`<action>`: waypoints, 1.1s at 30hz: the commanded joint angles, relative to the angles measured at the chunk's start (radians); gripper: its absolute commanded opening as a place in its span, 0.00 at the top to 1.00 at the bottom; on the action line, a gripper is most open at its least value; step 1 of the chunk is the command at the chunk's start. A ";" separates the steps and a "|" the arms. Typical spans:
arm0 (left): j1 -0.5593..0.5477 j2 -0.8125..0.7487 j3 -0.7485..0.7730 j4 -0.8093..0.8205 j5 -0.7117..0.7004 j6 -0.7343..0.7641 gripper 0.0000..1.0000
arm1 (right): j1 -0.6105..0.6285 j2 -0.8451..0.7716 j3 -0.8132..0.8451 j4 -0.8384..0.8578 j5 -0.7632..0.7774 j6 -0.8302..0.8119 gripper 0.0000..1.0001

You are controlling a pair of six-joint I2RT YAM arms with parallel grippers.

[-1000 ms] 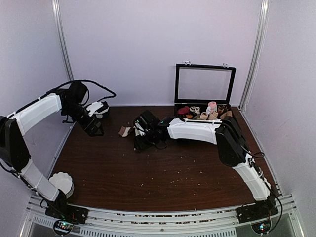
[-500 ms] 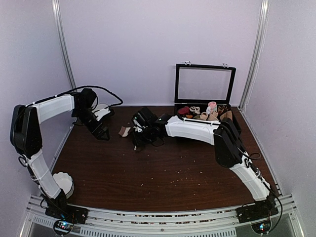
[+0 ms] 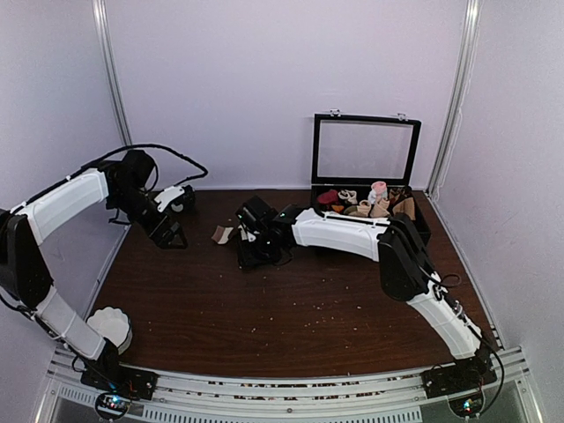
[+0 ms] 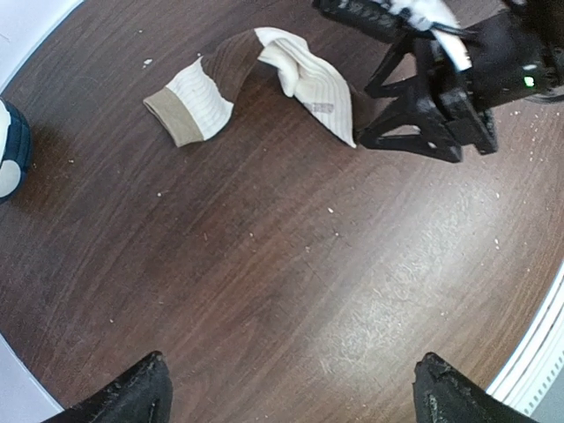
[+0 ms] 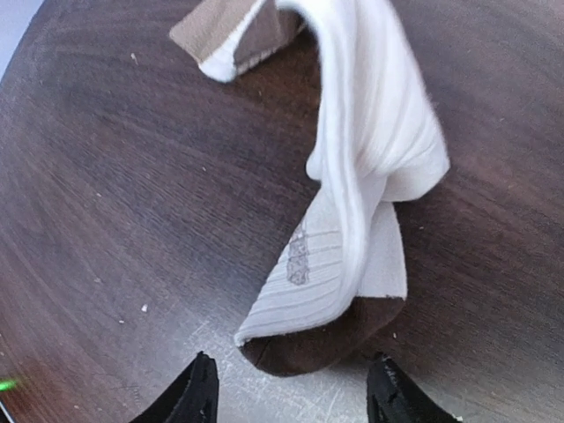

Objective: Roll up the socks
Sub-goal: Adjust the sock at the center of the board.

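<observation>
Cream ribbed socks point(image 4: 304, 75) lay bunched far-centre on the table point(image 4: 264, 291). My right gripper point(image 5: 295, 392) hovered at the brown toe, jaws part-open, empty; left gripper point(image 4: 291, 392) jaws wide. I feared pinching one layer, dragging them apart.

Dark wood table point(image 3: 264, 308): socks point(image 4: 304, 79) crumpled far-centre, open black case point(image 3: 366, 118) far-right, crumbs point(image 3: 328, 322) scattered.

Ribbed knit cloth, soft, matt, for the socks point(image 5: 370, 132). Dark wood grain, smooth, faint sheen, pale scuffs, on the table point(image 4: 264, 291). Glossy white plastic on right arm shell point(image 3: 339, 231).
</observation>
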 commanded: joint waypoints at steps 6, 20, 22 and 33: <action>0.010 0.053 -0.024 0.007 0.032 0.032 0.02 | 0.001 0.058 -0.041 0.105 -0.040 0.153 0.46; -0.026 0.555 0.473 0.029 0.174 0.010 0.23 | 0.005 -0.320 -0.707 0.534 0.007 0.189 1.00; -0.054 0.627 0.552 0.031 0.123 0.003 0.23 | 0.004 -0.382 -0.791 0.540 0.012 0.169 1.00; -0.073 0.800 0.640 0.017 -0.005 -0.104 0.42 | 0.023 -0.643 -1.168 0.544 0.032 0.147 1.00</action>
